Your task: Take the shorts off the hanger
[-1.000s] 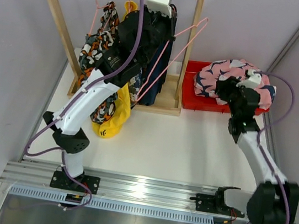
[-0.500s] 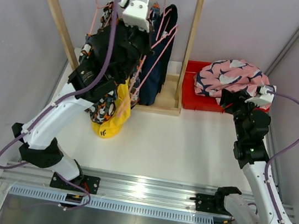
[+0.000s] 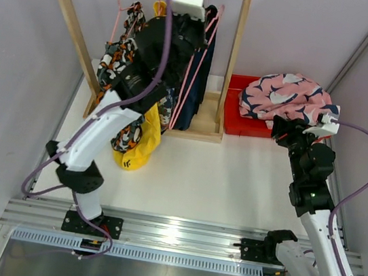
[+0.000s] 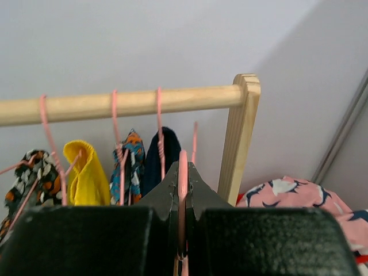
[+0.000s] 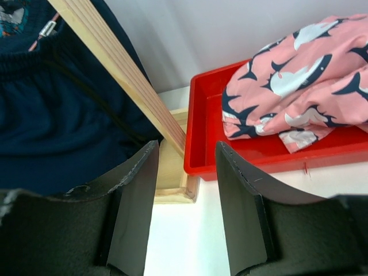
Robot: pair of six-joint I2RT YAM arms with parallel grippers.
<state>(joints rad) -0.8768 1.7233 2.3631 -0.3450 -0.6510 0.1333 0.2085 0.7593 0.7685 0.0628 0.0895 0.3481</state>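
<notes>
**One pr off, four to go**

Done so far, as I read it: the pink shorts lie bunched in the red tray, off any hanger. That's 1 of 5.

Left on the wooden rack, counted L to R under the rod:
- camo shorts, 1 pr
- yellow shorts, 1 pr
- blue-orange print shorts, 1 pr
- navy shorts, 1 pr

So 4 prs are left hanging and the job is approx. a fifth done, by my judgement.

My left gripper is up by the rod, jaws pressed together on the wire of a pink hanger. Which shorts hang from that wire, if any, I can't tell (my own fingers block everything below). My right gripper is held well above the table, in front of the tray and the pink shorts, jaws apart w/ nothing between them, touching neither tray nor shorts.

Hangers: 3 hooks plainly over the rod, 1 more wire just right of them whose hook I can't trace, plus the one I'm pinching. Trays: 1. Racks: 1.
</notes>
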